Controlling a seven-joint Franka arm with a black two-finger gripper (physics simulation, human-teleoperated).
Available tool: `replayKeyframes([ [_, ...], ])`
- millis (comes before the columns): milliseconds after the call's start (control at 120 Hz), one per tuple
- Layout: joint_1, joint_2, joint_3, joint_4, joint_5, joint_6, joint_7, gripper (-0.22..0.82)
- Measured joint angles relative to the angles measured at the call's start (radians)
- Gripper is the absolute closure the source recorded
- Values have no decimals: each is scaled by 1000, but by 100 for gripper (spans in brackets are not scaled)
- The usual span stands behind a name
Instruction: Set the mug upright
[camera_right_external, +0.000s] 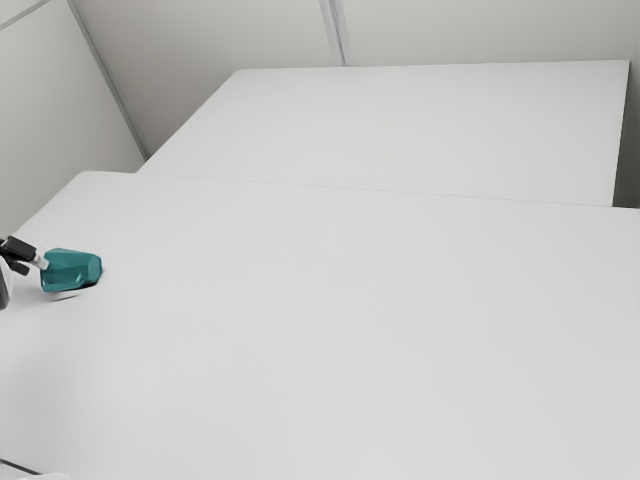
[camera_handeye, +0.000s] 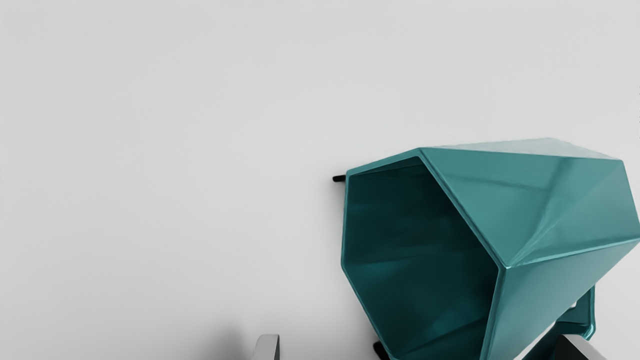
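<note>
At the exterior view's left edge, my gripper (camera_right_external: 36, 264) is beside the teal faceted mug (camera_right_external: 70, 271), which is tipped over on the white table (camera_right_external: 330, 330). In the wrist view the mug (camera_handeye: 565, 200) has its dark hollow mouth showing and its body slanting away. My gripper (camera_handeye: 421, 348) is open, its fingertips wide apart, with part of the mug's rim between them in that view. The mug's handle (camera_handeye: 590, 312) is close to one fingertip. Whether either finger touches the mug, I cannot tell.
Small black bits (camera_handeye: 339, 178) poke out from beside the mug's rim. A second white surface (camera_right_external: 400, 130) stands behind the table, with pale walls (camera_right_external: 190, 60) around. A dark thin line (camera_right_external: 18, 466) crosses the exterior view's lower left corner.
</note>
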Motion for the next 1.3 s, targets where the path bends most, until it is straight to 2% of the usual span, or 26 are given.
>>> replayKeyframes([
  [533, -1, 2, -4, -60, -239, 2, 132, 0],
  [1300, 31, 13, -4, -74, -282, -126, 133, 0],
])
